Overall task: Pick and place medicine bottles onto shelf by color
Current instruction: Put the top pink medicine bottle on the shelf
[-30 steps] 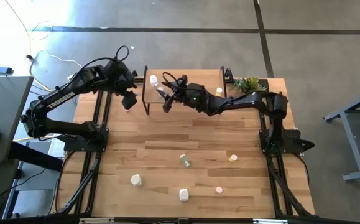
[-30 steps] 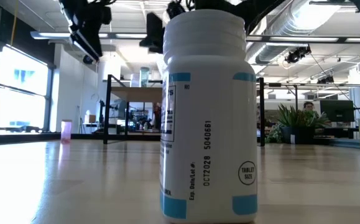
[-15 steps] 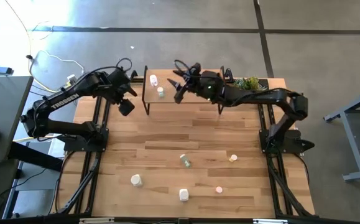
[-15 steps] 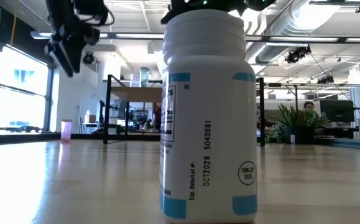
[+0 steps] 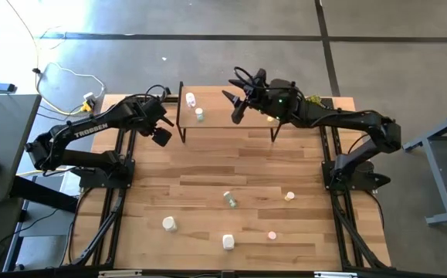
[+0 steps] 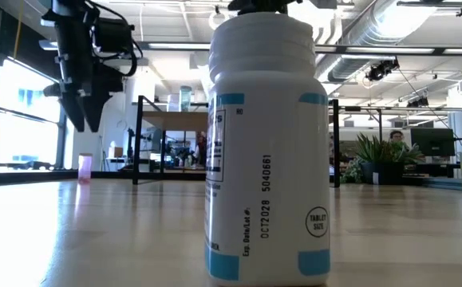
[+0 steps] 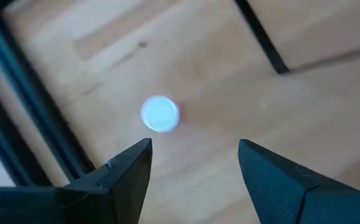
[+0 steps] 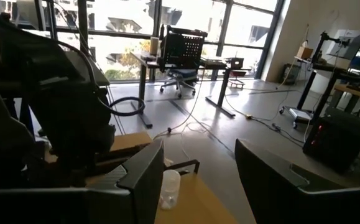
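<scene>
Left pincer (image 5: 161, 137) hangs off the table's (image 5: 208, 201) far-left corner area, just left of the shelf (image 5: 227, 116), fingers (image 7: 127, 171) spread apart w/ nothing between them. Its wrist view looks down on a small round bottle cap (image 7: 160, 114) on bare wood, just ahead of the open fingers, not touching them. Low view shows the same pincer (image 6: 83, 112) pointing down, left of the shelf (image 6: 167, 119).

Right pincer (image 5: 236, 104) is up over the shelf top, mid-shelf toward the far edge, fingers (image 8: 145, 174) parted & empty. Its wrist view shows a pale bottle (image 8: 169, 188) standing on a wood surface a bit beyond the fingertips.

Shelf sits along the table's far edge. On its left end: a white bottle (image 5: 190, 100) near the far-left corner of the shelf, a pale green bottle (image 5: 199, 114) just nearer the front edge beside it. A yellowish bottle (image 5: 272, 117) shows at the shelf's right end, partly covered by the right arm.

Loose on the table, nearer the front edge: white bottle (image 5: 169, 224) front-left, another white one (image 5: 228, 242) at front-centre, green one (image 5: 228, 199) mid-table, pink one (image 5: 271, 235) front-right, yellow-orange one (image 5: 289, 196) right of centre. A plant (image 5: 313, 102) sits at the far-right corner.

Low view: big white bottle (image 6: 266, 151) w/ blue bands fills the foreground; a pink bottle (image 6: 85, 166) stands far off at left.
</scene>
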{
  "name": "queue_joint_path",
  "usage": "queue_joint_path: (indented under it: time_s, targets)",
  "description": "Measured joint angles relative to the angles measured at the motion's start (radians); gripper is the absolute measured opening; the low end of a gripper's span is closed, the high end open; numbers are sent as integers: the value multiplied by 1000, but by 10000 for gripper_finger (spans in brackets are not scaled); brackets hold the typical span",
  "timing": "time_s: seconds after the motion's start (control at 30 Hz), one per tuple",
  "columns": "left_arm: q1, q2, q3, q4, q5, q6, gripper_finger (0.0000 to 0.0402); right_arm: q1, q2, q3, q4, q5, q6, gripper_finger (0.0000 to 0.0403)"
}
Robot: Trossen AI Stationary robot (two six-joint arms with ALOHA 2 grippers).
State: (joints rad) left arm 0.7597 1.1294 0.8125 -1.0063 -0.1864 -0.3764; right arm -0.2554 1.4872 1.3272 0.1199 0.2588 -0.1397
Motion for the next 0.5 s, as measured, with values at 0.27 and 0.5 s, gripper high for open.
queue_joint_path:
  time_s: [0.27,0.5]
  targets:
    - [0,3,-65,43,-73,-133,230,0,0,0,-77,0,7,191]
    - [0,16,-117,110,-103,-280,230,1,0,0,-88,-6,8,191]
